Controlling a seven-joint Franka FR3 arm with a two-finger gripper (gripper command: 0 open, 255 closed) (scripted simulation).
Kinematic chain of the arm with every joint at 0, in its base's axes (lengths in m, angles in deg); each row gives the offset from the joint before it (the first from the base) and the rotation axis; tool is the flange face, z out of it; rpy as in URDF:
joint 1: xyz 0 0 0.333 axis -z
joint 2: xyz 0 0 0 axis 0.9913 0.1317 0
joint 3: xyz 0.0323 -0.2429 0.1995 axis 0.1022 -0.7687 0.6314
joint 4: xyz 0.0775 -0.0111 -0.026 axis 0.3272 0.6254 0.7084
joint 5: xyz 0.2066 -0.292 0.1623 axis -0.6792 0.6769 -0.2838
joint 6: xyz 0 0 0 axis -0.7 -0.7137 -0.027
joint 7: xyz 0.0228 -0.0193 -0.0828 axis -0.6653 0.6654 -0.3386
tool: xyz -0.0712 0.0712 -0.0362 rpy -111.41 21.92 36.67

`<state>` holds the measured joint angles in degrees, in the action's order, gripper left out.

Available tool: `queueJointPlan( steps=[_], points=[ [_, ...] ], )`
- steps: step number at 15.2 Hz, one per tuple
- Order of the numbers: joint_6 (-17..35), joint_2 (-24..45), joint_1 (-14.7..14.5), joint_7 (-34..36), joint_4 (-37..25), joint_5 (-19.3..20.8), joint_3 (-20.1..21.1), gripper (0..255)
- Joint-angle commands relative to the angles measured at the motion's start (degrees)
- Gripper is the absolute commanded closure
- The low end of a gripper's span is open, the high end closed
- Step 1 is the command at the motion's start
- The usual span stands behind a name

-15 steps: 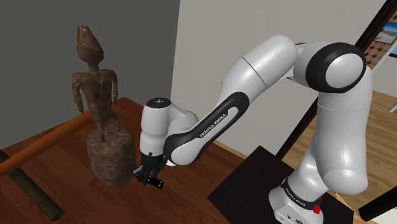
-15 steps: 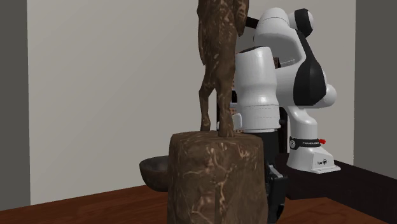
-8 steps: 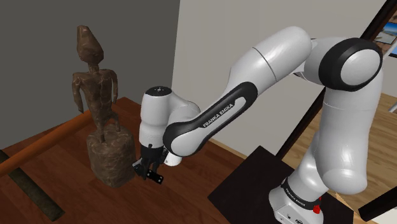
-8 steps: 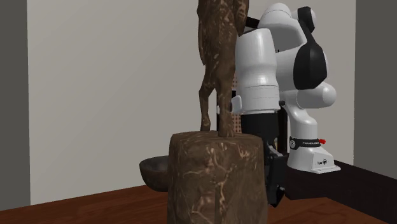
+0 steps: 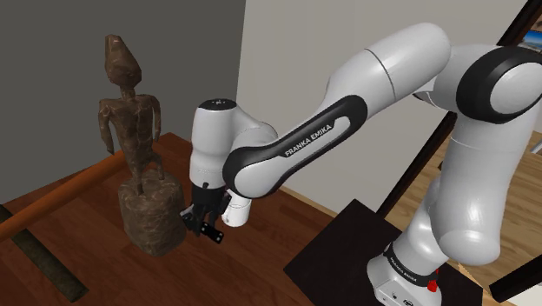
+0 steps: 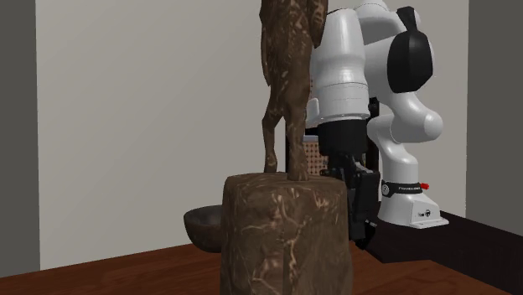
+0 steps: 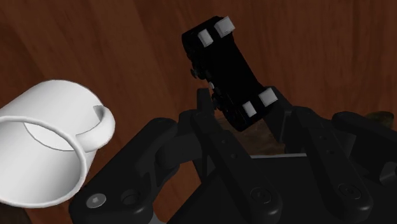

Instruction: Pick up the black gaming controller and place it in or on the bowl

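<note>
In the shoulder view, at the left, a brown carved statue (image 5: 130, 122) of a standing figure is upright on its rough block base (image 5: 153, 217), on a dark wooden table (image 5: 87, 217). Just beside the base, toward this view's right, the black gripper (image 5: 201, 223) hangs from the white arm (image 5: 295, 148) and points down. Its fingers are closed on the black gaming controller (image 5: 212, 232), which shows as a small black piece with pale buttons at the fingertips. At the lower right is the black stand (image 5: 339, 252).

In the second exterior view, a dark brown bowl (image 6: 201, 228) sits on the table at the left and is partly hidden behind the statue's base (image 6: 285, 239). To the right of the base the gripper (image 6: 362, 214) hangs close to it. I cannot make out the controller here against the black hand.

In the wrist view, a white mug (image 7: 48, 153) stands upright on the wood, with its handle turned toward the gripper (image 7: 245, 118). The two fingers (image 7: 207, 108) stand only a little apart and clasp one end of the controller (image 7: 222, 63). The rest of it, curved and with pale square buttons, reaches out beyond the fingertips over the table.
</note>
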<state>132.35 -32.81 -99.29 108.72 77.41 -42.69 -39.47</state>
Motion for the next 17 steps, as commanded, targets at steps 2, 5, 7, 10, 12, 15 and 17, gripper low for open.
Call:
queueJointPlan(
  steps=[2, 5, 7, 10, 12, 15, 17],
  points=[
    [-1.9, -1.4, 0.3, -0.4, -0.6, -0.8, 0.4, 255],
    [-3.9, -2.9, 0.6, -0.8, -1.3, -1.6, 0.7, 255],
    [-4.7, -3.4, 0.7, -0.9, -1.6, -1.9, 0.8, 255],
    [-5.2, -3.8, 3.5, -5.2, -1.4, -2.7, -0.3, 255],
    [-5.6, -3.9, 5.2, -8.0, -1.7, -3.1, -1.2, 255],
    [-6.4, -3.5, 7.7, -12.0, -2.5, -3.4, -2.5, 255],
    [-7.1, -3.0, 9.3, -14.6, -3.4, -3.5, -3.4, 255]
  ],
)
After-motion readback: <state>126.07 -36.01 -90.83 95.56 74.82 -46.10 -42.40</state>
